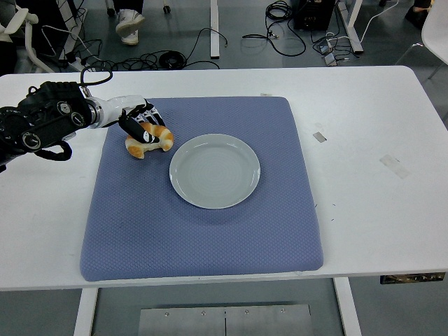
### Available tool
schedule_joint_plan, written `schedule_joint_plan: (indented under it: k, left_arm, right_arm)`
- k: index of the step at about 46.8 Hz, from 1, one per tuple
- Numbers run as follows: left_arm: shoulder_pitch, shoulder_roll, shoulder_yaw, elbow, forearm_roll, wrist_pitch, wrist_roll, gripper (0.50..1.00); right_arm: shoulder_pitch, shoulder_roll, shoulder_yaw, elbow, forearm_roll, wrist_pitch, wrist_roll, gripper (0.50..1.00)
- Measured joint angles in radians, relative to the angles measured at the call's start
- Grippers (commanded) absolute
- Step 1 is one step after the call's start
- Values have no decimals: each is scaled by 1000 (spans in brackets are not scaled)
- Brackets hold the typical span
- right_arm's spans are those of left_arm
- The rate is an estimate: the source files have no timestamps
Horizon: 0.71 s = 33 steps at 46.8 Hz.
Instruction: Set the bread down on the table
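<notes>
Near edge of the white table [378, 231] runs along the bottom, w/ a metal plate and the table legs showing below it. On top sits a big blue mat [203, 224] covering most of the middle, front corners close to the table edge.

Roughly mid-mat there's a pale grey-green plate [214, 170], round, nothing on it. Right of the mat, on bare table, a couple of small tape bits [393, 165], well apart from everything else.

Just left of the plate, up toward the mat's far-left corner, is the bread [148, 140]. Looks like a croissant, golden w/ a lighter end. It's near the plate rim but not touching it afaict. Looks like it's down on the mat, but can't say for sure if it's fully resting or slightly lifted.

The left hand [138, 120] comes in from the left edge, black arm w/ a white wrist section, fingers [133, 127] curled down over the top of the bread, holding it. Right arm isn't in the shot.

Past the far table edge: grey floor, a mess of black cables [210, 42], table legs, and someone's shoe [129, 23] at the top left.
</notes>
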Motion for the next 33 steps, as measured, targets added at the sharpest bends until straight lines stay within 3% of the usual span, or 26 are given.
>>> schedule_joint_plan:
  k: [6,11,16,21,33]
  left_arm:
    - [2,-6,1,0,1,0,0,507]
    - [6,-7,-1,0,1,6,1,703]
    - [6,-9,-4,0,-2,14,3,860]
    - [7,-9,-30,0,-11,17,3,951]
    - [-1,-1,-56,-2,-25,3,15,980]
  right_arm:
    - [0,0,0,0,0,0,0,1000]
    - [0,0,0,0,0,0,0,1000]
    - [0,0,0,0,0,0,0,1000]
    - [0,0,0,0,0,0,0,1000]
    - [0,0,0,0,0,0,0,1000]
